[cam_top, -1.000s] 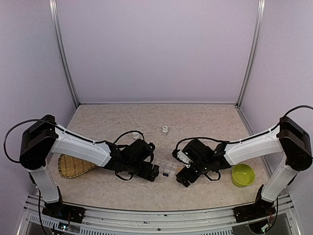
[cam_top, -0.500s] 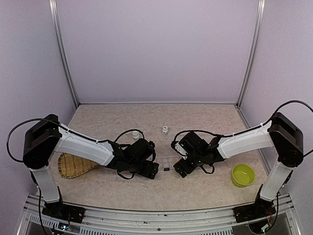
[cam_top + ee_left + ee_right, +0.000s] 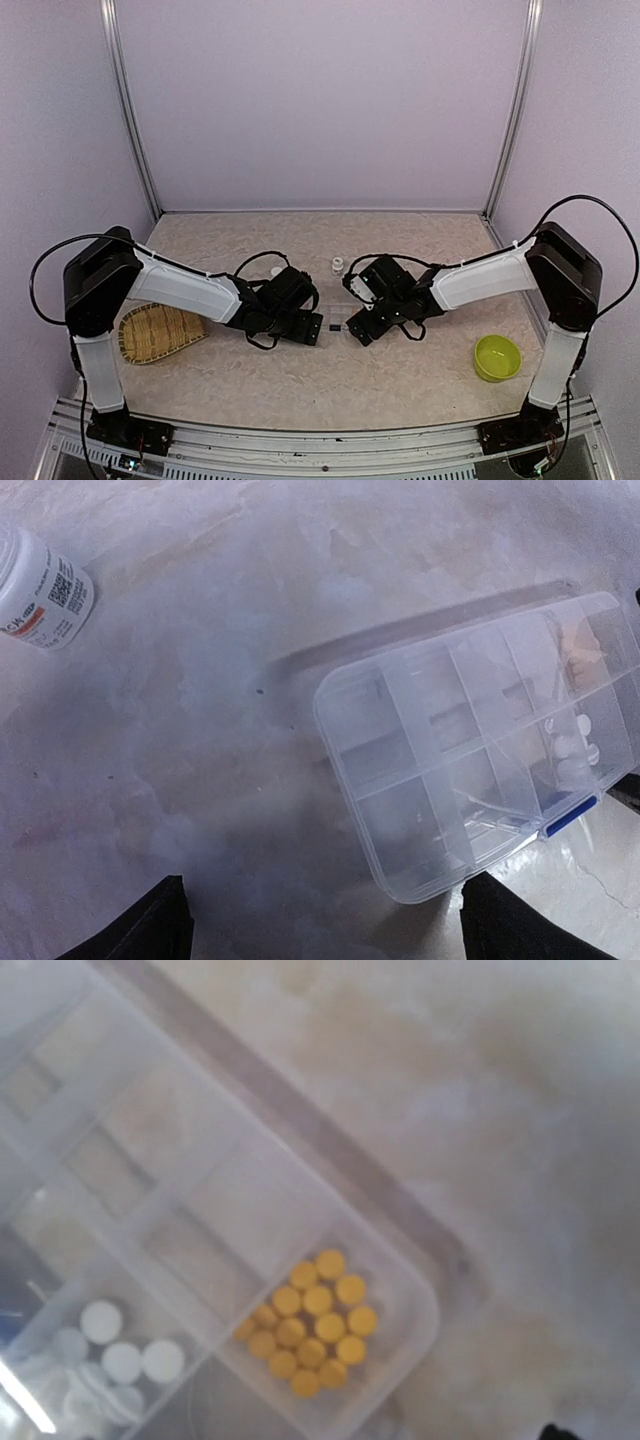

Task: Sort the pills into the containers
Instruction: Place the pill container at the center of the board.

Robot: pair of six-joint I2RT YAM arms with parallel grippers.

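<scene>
Judging by the box (image 3: 480, 750), sorting looks nearly done: yellow pills (image 3: 310, 1325) fill a corner compartment, white pills (image 3: 120, 1355) the next (no loose ones visible). It lies between the left gripper (image 3: 330, 930) and right gripper (image 3: 360, 328), both wide open and empty.

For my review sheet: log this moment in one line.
left gripper open | right gripper open | pill box between them | yellow pills in corner compartment
</scene>
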